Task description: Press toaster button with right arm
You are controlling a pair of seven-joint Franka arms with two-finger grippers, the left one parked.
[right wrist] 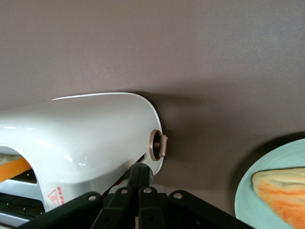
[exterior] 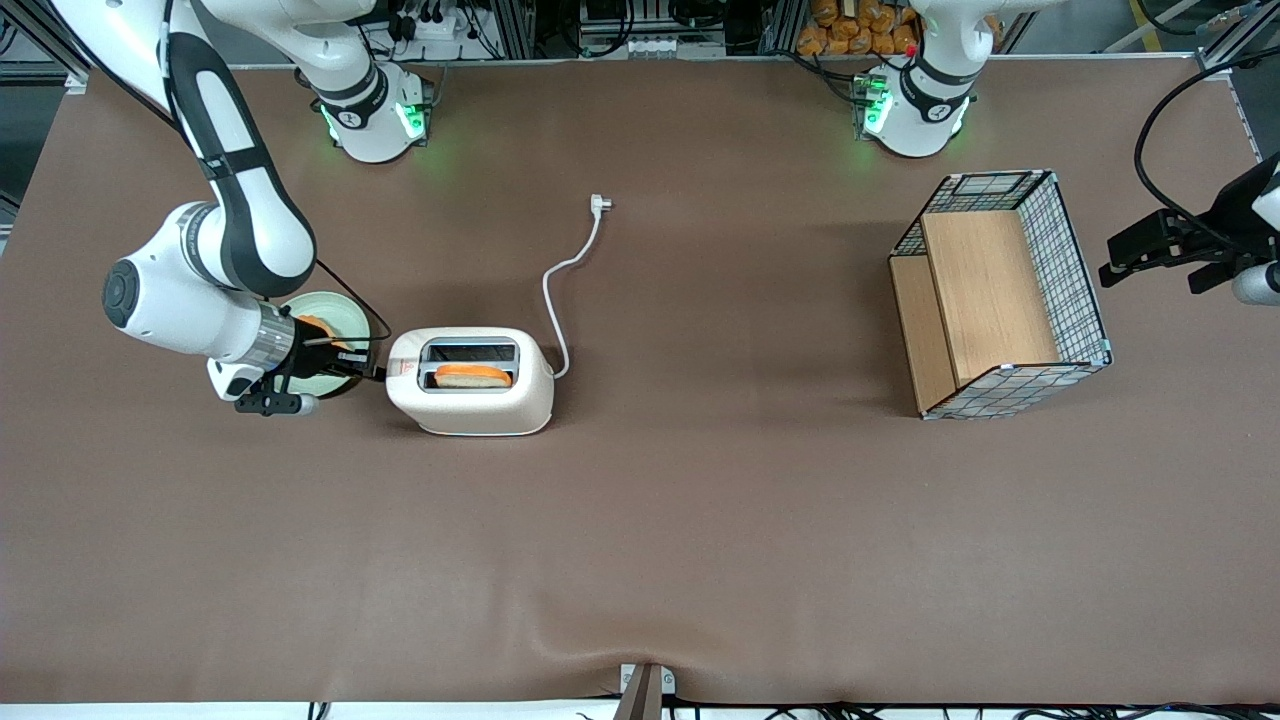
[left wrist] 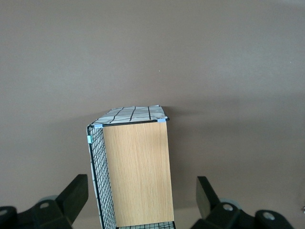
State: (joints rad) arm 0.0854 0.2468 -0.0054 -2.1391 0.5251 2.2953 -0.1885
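— Our gripper (exterior: 375, 374) sits closed, its fingertips (right wrist: 139, 172) touching the toaster's (exterior: 470, 396) narrow end by the toaster button (right wrist: 162, 145).

— We see brown table (exterior: 700, 520) cloth and equipment racks past its edge. The toaster's red triangle mark (right wrist: 58, 195) is unreadable.

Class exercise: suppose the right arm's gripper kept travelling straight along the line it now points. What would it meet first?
Most likely the toaster: the gripper sits shut at its narrow end, by the red triangle mark. The wrist view suggests its tips are at the lever slot beside the copper-ringed knob, though depth is unclear.
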